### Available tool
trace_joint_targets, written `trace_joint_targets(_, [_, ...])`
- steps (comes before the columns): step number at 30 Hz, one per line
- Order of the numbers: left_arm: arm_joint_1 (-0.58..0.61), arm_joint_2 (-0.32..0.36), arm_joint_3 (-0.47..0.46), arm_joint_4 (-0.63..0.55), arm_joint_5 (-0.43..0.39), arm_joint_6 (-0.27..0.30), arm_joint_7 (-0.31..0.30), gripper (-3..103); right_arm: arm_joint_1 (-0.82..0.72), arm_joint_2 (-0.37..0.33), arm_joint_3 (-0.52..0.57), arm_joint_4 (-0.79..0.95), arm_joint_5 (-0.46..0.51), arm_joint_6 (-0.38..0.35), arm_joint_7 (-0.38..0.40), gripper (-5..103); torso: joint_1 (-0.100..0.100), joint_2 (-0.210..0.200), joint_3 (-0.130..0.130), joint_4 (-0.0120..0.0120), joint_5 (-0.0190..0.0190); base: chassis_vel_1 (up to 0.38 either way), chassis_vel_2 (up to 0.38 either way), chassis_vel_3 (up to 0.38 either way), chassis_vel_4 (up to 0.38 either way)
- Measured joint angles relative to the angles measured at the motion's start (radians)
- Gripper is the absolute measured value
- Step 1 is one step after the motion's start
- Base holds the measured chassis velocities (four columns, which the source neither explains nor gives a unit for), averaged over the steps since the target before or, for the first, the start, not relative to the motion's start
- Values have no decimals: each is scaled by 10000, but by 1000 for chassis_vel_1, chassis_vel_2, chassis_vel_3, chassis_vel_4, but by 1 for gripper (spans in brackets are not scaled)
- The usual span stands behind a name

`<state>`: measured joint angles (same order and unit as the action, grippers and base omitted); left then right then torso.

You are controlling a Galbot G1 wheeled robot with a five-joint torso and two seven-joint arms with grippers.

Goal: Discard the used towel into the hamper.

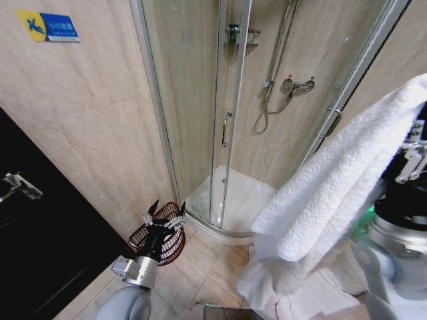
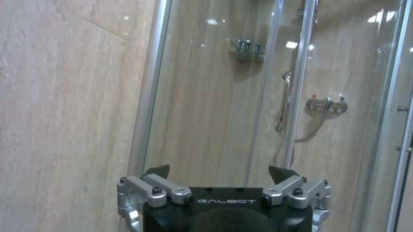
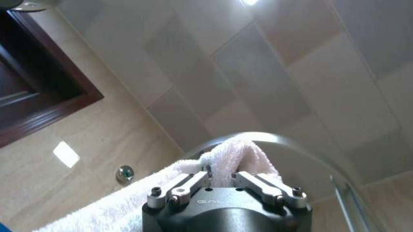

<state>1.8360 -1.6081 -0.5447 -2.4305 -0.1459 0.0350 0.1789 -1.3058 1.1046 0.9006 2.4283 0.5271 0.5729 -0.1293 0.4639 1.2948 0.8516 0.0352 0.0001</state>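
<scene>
Towel (image 1: 333,193) up high at right, pinched in the right end effector (image 3: 223,175), not yet dropped; hamper (image 1: 160,235) on floor by the shower, left end effector (image 1: 165,215) spread empty above it.

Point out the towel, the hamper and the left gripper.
towel (image 1: 333,180): head view, middle of the draped white cloth.
hamper (image 1: 175,247): head view, woven side wall.
left gripper (image 1: 167,212): head view, between its open fingertips.

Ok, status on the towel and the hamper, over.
Right gripper shut on towel, held high. Left gripper open, empty, above hamper. Hamper on floor by shower door; nothing blocking it.
</scene>
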Motion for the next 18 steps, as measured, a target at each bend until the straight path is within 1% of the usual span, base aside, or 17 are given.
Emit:
trace_joint_targets(2, [0,1,0,1,0,0,0,100,273,-9,-93,-24,-160,-280,313,6,0,0,0,-2,-3,0,0,0,0])
trace_joint_targets(4, [0,1,0,0,0,0,0,100,556,98,-155,-232,-287,-356,465,6,0,0,0,3,1,0,0,0,0])
trace_joint_targets(7, [0,0,0,0,0,0,0,100,620,143,-151,-295,-288,-409,496,6,0,0,0,3,2,35,37,37,34])
trace_joint_targets(13, [0,0,0,0,0,0,0,100,541,-42,28,-193,82,-301,438,6,0,1,0,1,0,56,63,68,58])
trace_joint_targets(18, [0,0,0,0,0,0,0,100,364,-88,182,-103,81,-404,296,6,0,1,0,1,1,82,71,84,84])
